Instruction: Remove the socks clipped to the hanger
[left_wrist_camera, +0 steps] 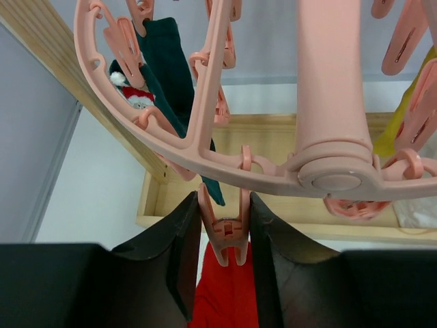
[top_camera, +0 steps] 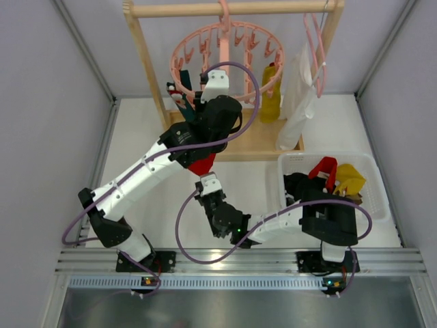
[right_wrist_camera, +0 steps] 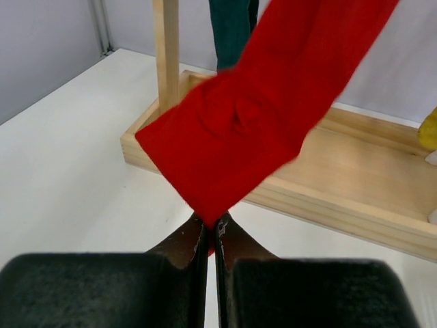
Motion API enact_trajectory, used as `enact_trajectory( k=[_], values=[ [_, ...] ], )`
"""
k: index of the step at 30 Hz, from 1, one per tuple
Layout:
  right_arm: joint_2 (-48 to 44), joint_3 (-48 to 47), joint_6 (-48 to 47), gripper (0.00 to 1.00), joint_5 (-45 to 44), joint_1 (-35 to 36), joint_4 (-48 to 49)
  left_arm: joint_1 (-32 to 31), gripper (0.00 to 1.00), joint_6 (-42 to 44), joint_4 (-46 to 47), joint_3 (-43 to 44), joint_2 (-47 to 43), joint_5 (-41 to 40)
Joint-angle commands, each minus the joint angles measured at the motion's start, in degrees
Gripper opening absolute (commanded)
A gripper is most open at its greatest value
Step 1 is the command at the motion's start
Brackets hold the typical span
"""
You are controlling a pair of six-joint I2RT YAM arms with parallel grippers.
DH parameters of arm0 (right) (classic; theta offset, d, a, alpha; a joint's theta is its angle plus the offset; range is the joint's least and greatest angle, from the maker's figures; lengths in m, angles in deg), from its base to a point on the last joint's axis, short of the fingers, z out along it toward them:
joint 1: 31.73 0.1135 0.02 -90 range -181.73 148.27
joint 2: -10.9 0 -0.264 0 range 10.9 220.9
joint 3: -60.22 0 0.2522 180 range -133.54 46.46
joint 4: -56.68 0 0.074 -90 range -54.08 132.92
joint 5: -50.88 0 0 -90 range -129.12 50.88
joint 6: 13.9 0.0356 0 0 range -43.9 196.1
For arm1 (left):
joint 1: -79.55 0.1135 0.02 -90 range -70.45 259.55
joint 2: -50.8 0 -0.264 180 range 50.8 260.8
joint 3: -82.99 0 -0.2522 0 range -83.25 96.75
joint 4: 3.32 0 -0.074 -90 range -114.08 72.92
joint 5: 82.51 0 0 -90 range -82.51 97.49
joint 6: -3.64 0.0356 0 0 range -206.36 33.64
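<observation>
Right gripper (right_wrist_camera: 210,229): mine, clamped tight on the lowest corner of the red sock (right_wrist_camera: 239,130), both fingers pinching the fabric.
Basket (top_camera: 382,198): white, on the table to my right, holding loose socks (top_camera: 324,167) in red, mustard and a dark colour.
Red sock: pulled on a slant from my right fingers up to a clip peg (left_wrist_camera: 225,236), clear of the table.
Left gripper (left_wrist_camera: 224,205): mine, raised to the hoop, a finger pressed on each side of that peg.
Hanger (left_wrist_camera: 171,147): round pink hoop, hooked on the wooden rack (top_camera: 232,8).
Other clipped socks: a pair of teal socks with a red-and-white Santa figure on the left rim, a yellow sock (top_camera: 271,96) on the right.
</observation>
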Motion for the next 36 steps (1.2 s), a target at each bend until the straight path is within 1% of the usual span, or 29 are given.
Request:
enact_trajectory(
  k=[1,5,7,8,9,10,11,12,13,14,15,16,17,18,19,20,21,22,23,24,25,26,27,28,29,31,32,33,36],
  values=[
    [-1.88,2.25,-1.23,0.00,-0.34,1.61,7.99,0.47,0.30,0.14,1.63,2.35,0.58,-0.22],
    [-3.37,5.59,-2.02,0.00,-1.56,2.13,12.30,1.08,0.24,-0.92,1.72,2.09,0.32,1.63],
    [-4.17,8.05,-4.38,0.00,-3.22,2.75,14.85,1.35,0.26,-1.88,1.72,1.83,0.05,3.47],
    [-5.48,8.93,-5.87,0.00,-4.19,3.01,18.26,1.35,0.29,-2.23,1.72,1.65,-0.47,4.52],
    [-6.36,11.29,-9.54,0.00,-5.94,3.88,20.47,1.35,0.37,-3.02,1.72,1.39,-0.74,5.58],
    [-8.89,12.44,-11.40,0.00,-6.92,4.42,22.14,1.43,0.41,-3.37,1.72,0.78,-1.17,6.72],
    [-10.57,14.89,-13.69,0.00,-9.10,5.38,23.46,1.44,0.50,-4.34,1.72,0.42,-1.96,8.47],
    [-12.67,16.22,-13.88,0.00,-9.73,5.82,22.78,1.44,0.54,-4.78,1.63,0.07,-2.32,9.53],
    [-17.66,17.80,-13.19,0.00,-10.00,6.09,21.47,1.44,0.58,-5.22,1.72,-0.63,-2.84,10.24],
    [-20.58,19.47,-9.87,0.00,-10.00,6.35,16.41,1.44,0.63,-5.66,1.81,-1.07,-3.72,11.12],
    [-23.65,22.62,-7.58,0.00,-9.92,6.35,13.31,1.44,0.71,-6.36,1.81,-1.51,-4.16,11.30],
    [-29.95,23.87,-5.38,0.00,-9.83,6.35,8.93,1.44,0.74,-6.54,1.72,-2.21,-4.43,11.48],
    [-33.06,25.01,0.21,0.00,-9.83,5.92,-1.56,1.44,0.78,-6.98,1.72,-2.65,-5.39,12.09],
    [-36.31,24.76,3.92,0.00,-9.48,5.65,-10.36,1.44,0.86,-7.42,1.72,-3.26,-6.09,12.35],
    [-42.60,23.98,13.53,0.00,-8.78,5.22,-19.59,1.44,0.90,-7.77,1.72,-4.66,-7.67,12.79],
    [-45.45,20.92,20.06,0.00,-7.56,3.47,-29.16,1.44,0.98,-8.47,1.72,-5.55,-8.64,13.67],
    [-47.92,19.15,25.09,0.00,-4.85,2.15,-49.18,1.44,0.98,-8.74,1.72,-6.69,-9.61,14.37],
    [-52.03,17.92,30.71,0.00,-3.77,0.48,-55.30,1.44,0.98,-8.91,1.72,-7.83,-11.79,14.81],
    [-54.07,17.04,31.55,0.00,-3.59,-1.88,-59.89,1.52,0.98,-9.35,1.72,-10.62,-12.94,14.99],
    [-56.18,17.03,31.99,0.00,-3.41,-2.60,-65.24,1.52,0.98,-9.53,1.72,-12.13,-14.09,14.73],
    [-59.77,16.77,32.17,0.00,-3.06,-3.31,-68.43,1.44,0.98,-9.70,1.72,-13.63,-16.54,14.47],
    [-61.46,15.89,33.56,0.00,-2.63,-5.31,-70.98,1.44,0.98,-10.23,1.72,-15.47,-17.86,14.12],
    [-64.00,15.45,34.36,0.00,-1.14,-6.73,-75.71,1.44,0.98,-10.49,1.63,-18.53,-20.66,13.33],
    [-65.07,14.92,34.37,0.00,-0.34,-8.48,-77.84,1.44,0.98,-10.76,1.63,-20.39,-22.08,13.06],
    [-65.95,13.96,35.06,0.00,0.71,-11.98,-79.34,1.44,0.98,-11.28,1.55,-21.89,-23.49,12.80],
    [-67.01,12.99,35.77,0.00,2.47,-15.60,-84.34,1.44,0.98,-11.38,1.54,-25.67,-27.43,12.27],
    [-66.93,11.94,36.21,0.00,3.35,-19.45,-86.28,1.44,0.98,-11.29,1.37,-26.64,-28.59,12.10],
    [-66.49,11.67,37.00,0.00,4.92,-21.31,-88.39,1.44,0.98,-11.11,1.37,-28.74,-30.95,11.92],
    [-65.17,12.45,36.66,0.00,9.76,-28.17,-88.67,1.44,0.98,-10.15,1.37,-30.78,-33.87,11.57]
  ],
)
